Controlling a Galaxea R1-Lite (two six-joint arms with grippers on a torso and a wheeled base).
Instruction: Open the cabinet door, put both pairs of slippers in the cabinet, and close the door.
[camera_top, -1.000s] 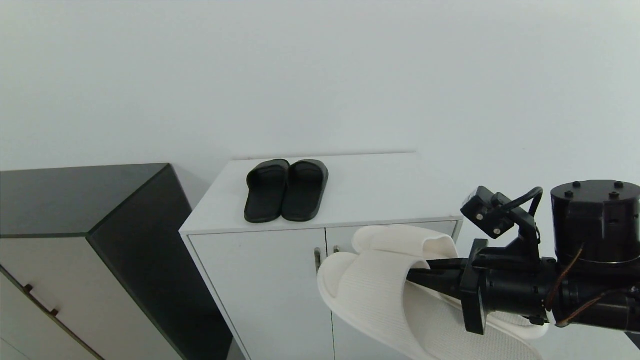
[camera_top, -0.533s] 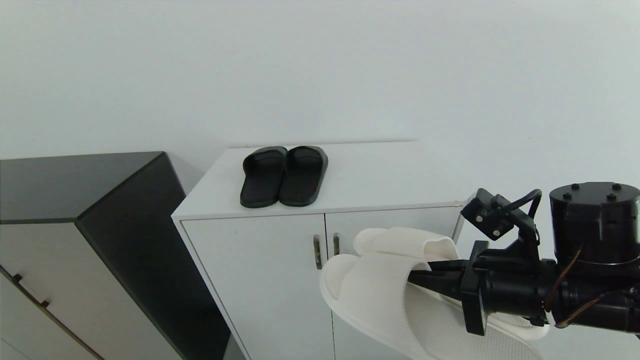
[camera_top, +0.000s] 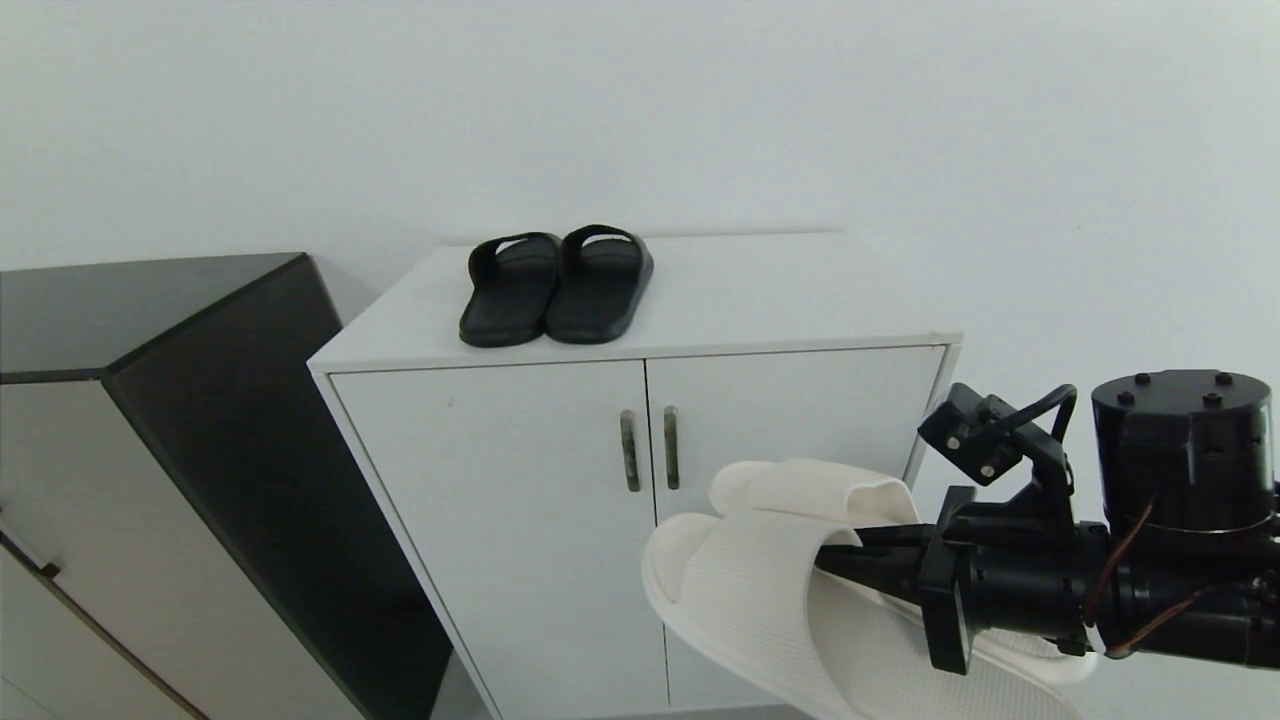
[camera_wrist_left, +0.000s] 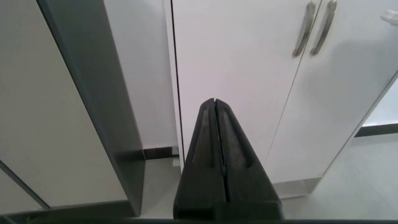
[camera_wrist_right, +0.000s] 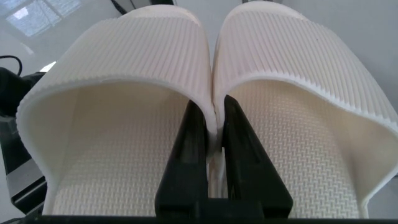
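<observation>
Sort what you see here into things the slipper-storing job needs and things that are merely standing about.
Belongs to the job: white two-door cabinet with metal handles, doors shut; pair of black slide slippers on its top; pair of white ribbed slippers, clamped in the right gripper.
Just standing about: black-topped cabinet beside it; plain white wall.

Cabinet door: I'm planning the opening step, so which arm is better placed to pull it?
Probably left. The right gripper is shut on the white slippers, so it is busy. The left gripper is shut and empty, and it points toward the door handles.
</observation>
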